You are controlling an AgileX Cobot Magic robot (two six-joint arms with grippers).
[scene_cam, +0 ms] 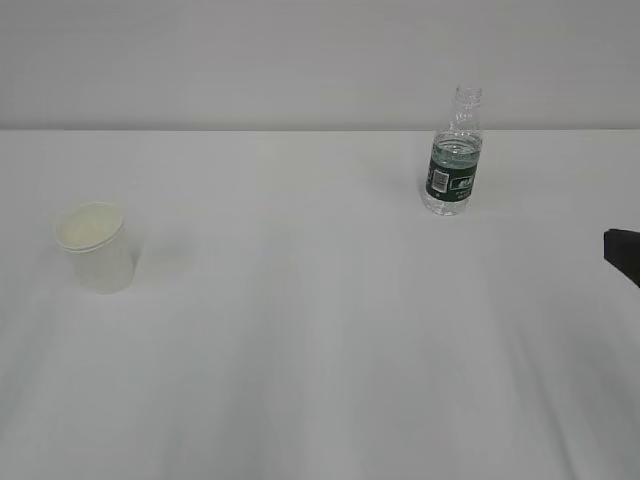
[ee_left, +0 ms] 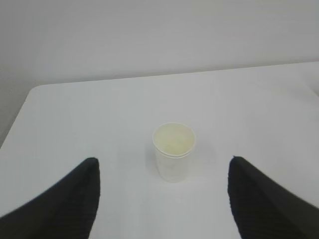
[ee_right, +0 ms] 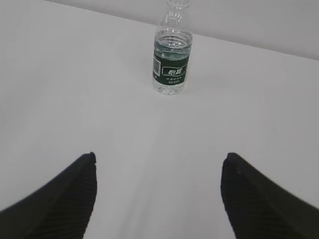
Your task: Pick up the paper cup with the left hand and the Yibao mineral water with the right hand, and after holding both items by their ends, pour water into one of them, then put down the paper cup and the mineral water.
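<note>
Left hand's black two-finger gripper (ee_left: 162,199) spread wide, holding nothing, ribbed fingers (ee_left: 75,199) at the lower corners of the left wrist view. Ahead of the gap and well apart from both fingers, a small white tapered paper cup (ee_left: 173,152), upright on the white table (ee_left: 75,114), rolled rim up, pale cream-yellow inside showing. In the exterior view the same cup (scene_cam: 95,247) at the left side of the table (scene_cam: 320,330), alone.

Right hand's black two-finger gripper (ee_right: 159,199) likewise spread wide and holding nothing, fingers (ee_right: 259,199) low in the right wrist view. Farther ahead, well clear of the fingers, a small clear ribbed plastic bottle of Yibao mineral water (ee_right: 172,59) with dark green label and white print, upright, uncapped, water level near the top of the label. In the exterior view the bottle (scene_cam: 454,155) toward the far right of the table, well apart from the cup. A black piece of the right hand (scene_cam: 624,255) just inside the right edge of that view.
</note>
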